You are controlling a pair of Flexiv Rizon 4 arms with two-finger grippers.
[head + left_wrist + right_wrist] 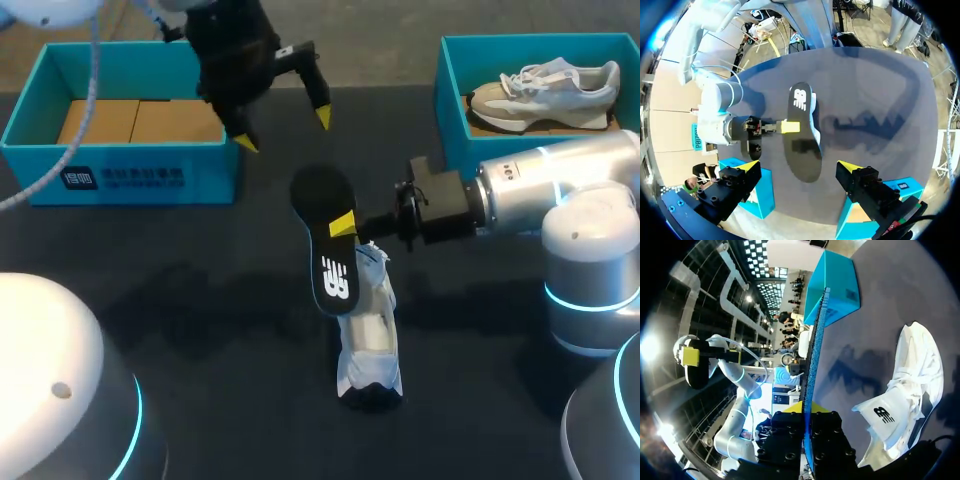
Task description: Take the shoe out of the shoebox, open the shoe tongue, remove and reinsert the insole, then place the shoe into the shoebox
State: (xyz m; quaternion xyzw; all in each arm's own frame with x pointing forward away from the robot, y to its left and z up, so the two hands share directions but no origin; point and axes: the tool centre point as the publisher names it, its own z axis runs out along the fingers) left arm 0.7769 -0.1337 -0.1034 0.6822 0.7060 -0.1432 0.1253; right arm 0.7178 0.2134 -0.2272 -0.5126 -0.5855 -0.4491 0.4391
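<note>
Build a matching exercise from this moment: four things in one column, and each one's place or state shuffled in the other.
Things:
1 flat black insole
2 white sneaker with black sole
3 grey and white sneaker
4 left gripper

Places or states:
A inside the right teal box
B open, holding nothing
C on the dark table
D clamped in the right gripper

Pairs: 1-D, 2-C, 3-A, 4-B.

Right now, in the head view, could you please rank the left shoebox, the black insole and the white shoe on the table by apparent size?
1. Left shoebox, clearly largest.
2. Black insole and white shoe: alike; the insole is held above the shoe, nearer the camera, so unranked.
</note>
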